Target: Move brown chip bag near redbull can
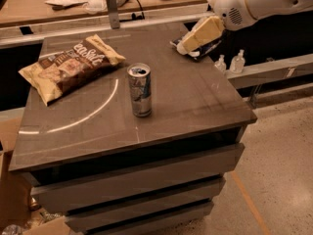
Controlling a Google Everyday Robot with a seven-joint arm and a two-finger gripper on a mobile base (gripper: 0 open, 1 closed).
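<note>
The brown chip bag (71,66) lies flat at the far left of the grey cabinet top (195,97), its tan ends pointing left-front and back-right. The redbull can (140,89) stands upright near the middle of the top, about a hand's width to the right and front of the bag. My gripper (184,46) hangs on the white arm (254,1) over the far right corner of the top. It is well to the right of both the bag and the can and holds nothing that I can see.
A small dark blue bag (208,50) lies at the far right corner, mostly hidden by the gripper. A metal post (111,6) and a cluttered wooden desk (44,9) stand behind. Two small bottles (238,60) sit on a ledge at the right. A cardboard box (10,190) is at lower left.
</note>
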